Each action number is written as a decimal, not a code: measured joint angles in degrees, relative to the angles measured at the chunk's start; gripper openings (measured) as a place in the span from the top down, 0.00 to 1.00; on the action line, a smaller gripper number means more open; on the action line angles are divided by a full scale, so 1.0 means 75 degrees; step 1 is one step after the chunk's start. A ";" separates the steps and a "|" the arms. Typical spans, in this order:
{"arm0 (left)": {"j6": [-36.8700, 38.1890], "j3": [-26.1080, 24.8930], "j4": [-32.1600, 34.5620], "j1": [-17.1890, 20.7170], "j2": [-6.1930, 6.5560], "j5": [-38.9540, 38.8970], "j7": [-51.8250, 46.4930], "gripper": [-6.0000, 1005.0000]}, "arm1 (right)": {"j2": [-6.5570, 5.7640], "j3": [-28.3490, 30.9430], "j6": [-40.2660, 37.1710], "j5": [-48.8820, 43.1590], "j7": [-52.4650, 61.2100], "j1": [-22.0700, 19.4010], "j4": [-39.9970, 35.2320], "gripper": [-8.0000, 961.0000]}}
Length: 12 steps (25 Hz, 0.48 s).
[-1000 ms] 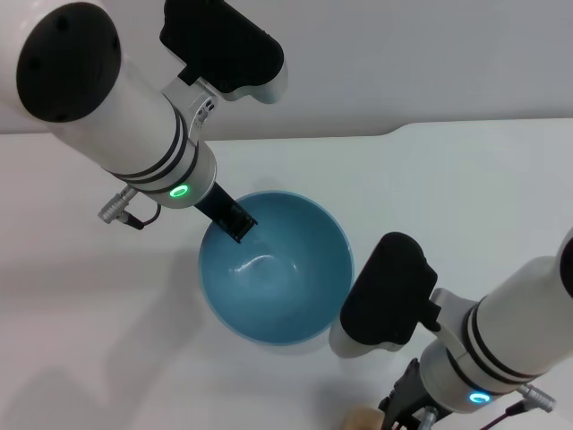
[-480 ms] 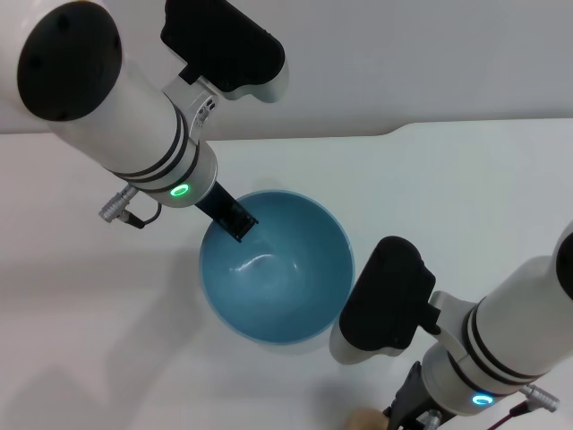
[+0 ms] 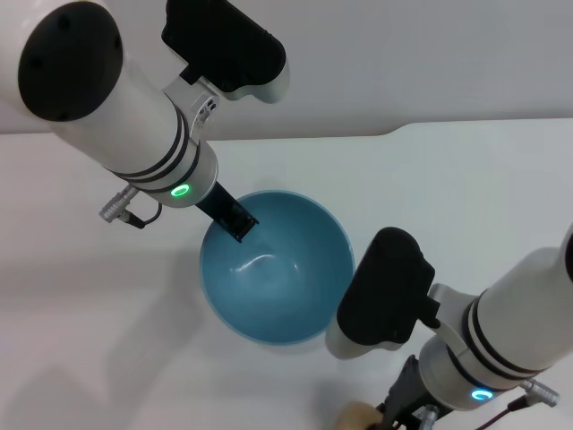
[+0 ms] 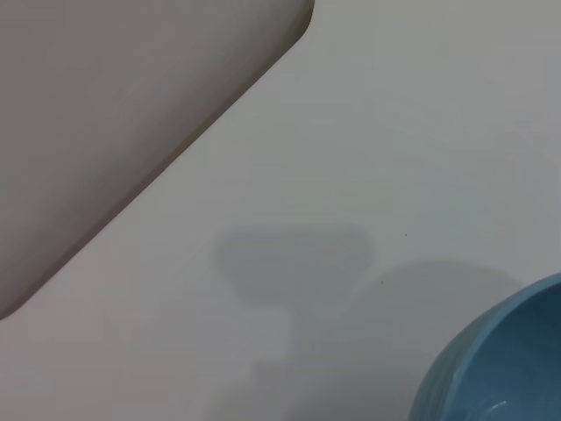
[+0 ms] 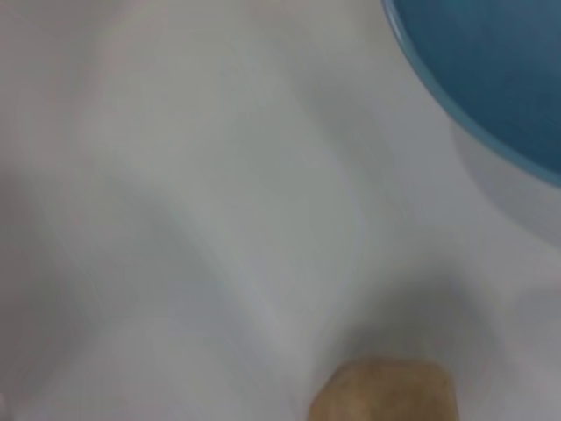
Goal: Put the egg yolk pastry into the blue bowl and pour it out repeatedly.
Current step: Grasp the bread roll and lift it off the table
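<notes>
White tabletop lies under me. At my left, my left gripper has a finger at the rim of the one blue bowl, which looks empty; whether its jaws are closed I cannot tell. At my right, my right gripper meets the single egg yolk pastry, grip unclear. I'd centre on it and squeeze gently before lifting.

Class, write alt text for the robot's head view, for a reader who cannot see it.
An empty blue bowl sits mid-table. The left end effector is at its far-left rim. The right end effector is low beside the egg yolk pastry, which lies on the table near the bottom edge.
</notes>
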 joint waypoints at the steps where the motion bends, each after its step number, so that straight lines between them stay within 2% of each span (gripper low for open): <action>1: 0.0000 0.0000 0.0000 -0.0001 0.0000 0.0000 0.0001 0.98 | 0.0002 0.0004 0.0040 0.0002 -0.0017 -0.0013 -0.0101 0.80; 6: 0.0000 0.0000 0.0000 -0.0010 0.0000 0.0000 0.0009 0.98 | 0.0008 -0.0014 0.0185 0.0045 -0.0050 -0.0045 -0.0569 0.83; 8: -0.0004 0.0000 0.0000 -0.0012 0.0000 0.0000 0.0013 0.98 | 0.0010 -0.0019 0.0341 0.0057 -0.0054 -0.0070 -0.0994 0.85; 9: -0.0012 0.0001 0.0000 -0.0012 0.0000 0.0000 0.0016 0.98 | 0.0010 0.0004 0.0558 0.0061 -0.0055 -0.0121 -0.1513 0.85; 12: -0.0025 0.0001 0.0000 -0.0012 0.0000 0.0001 0.0021 0.98 | 0.0010 0.0021 0.0741 0.0061 -0.0055 -0.0149 -0.1965 0.88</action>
